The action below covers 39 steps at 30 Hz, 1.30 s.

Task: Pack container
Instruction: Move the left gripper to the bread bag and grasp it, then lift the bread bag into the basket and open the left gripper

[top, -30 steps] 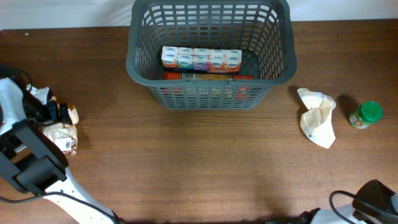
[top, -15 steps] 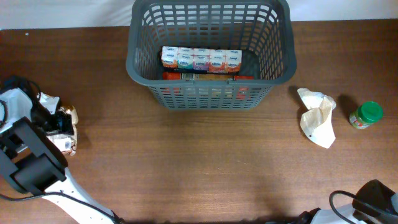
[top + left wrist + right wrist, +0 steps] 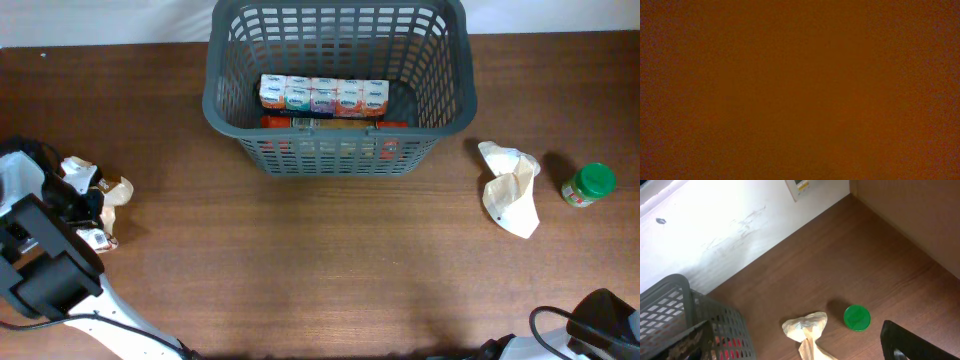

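The container [image 3: 215, 90], a large dark grey lattice basket, stands at the back centre and also shows in the right wrist view [image 3: 670, 305]. Inside lie a row of small cartons [image 3: 323, 95] and a red pack [image 3: 335, 124]. At the far left my left gripper [image 3: 88, 205] is shut on a crinkly tan and white packet [image 3: 118, 190], which bunches up around it. The left wrist view is a blank dark orange. My right arm [image 3: 600, 320] sits at the front right corner. Two dark fingers show, with nothing against them.
A crumpled tan bag [image 3: 510, 190] lies right of the basket, also seen from the right wrist [image 3: 805, 327]. A small jar with a green lid [image 3: 590, 184] stands just right of it [image 3: 857, 317]. A white wall runs behind the table.
My left gripper has closed on the packet, which has crumpled and shifted slightly. The right arm, basket, bag and jar have not moved.
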### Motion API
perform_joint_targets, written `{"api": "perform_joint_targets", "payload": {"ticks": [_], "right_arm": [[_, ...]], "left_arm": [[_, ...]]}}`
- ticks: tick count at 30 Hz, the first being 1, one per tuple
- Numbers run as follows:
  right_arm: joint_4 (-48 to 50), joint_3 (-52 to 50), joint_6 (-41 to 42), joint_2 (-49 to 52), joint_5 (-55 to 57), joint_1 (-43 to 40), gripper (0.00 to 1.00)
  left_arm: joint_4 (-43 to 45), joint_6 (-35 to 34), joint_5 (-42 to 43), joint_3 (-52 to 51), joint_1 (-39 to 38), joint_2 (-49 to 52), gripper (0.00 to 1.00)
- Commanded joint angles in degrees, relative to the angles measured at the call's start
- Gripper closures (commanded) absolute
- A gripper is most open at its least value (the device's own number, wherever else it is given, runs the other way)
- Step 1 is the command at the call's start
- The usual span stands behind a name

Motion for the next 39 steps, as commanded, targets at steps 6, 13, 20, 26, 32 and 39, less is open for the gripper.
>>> {"api": "perform_joint_targets", "payload": {"ticks": [6, 13, 20, 26, 32, 39], "right_arm": [[0.0, 0.1, 0.2, 0.2, 0.1, -0.2, 0.01], [0.0, 0.1, 0.2, 0.2, 0.1, -0.2, 0.01], [0.0, 0.1, 0.2, 0.2, 0.1, -0.2, 0.01], [0.0, 0.1, 0.2, 0.2, 0.1, -0.2, 0.01], [0.0, 0.1, 0.2, 0.2, 0.1, -0.2, 0.01], [0.0, 0.1, 0.2, 0.2, 0.1, -0.2, 0.01]], "left_arm": [[-20.2, -3.3, 0.6, 26.1, -4.3, 2.6, 0.98], [-28.9, -5.8, 0.6, 58.8, -10.5, 2.3, 0.98], [-27.3, -0.2, 0.6, 83.5, -22.3, 1.4, 0.98], [-19.8, 22.9, 2.9, 86.1, -39.4, -0.5, 0.99], [-18.0, 35.4, 4.9, 81.9, -54.9, 2.4, 0.98], [-13.3, 35.4, 13.2, 73.0, -61.2, 10.4, 0.99]]}}
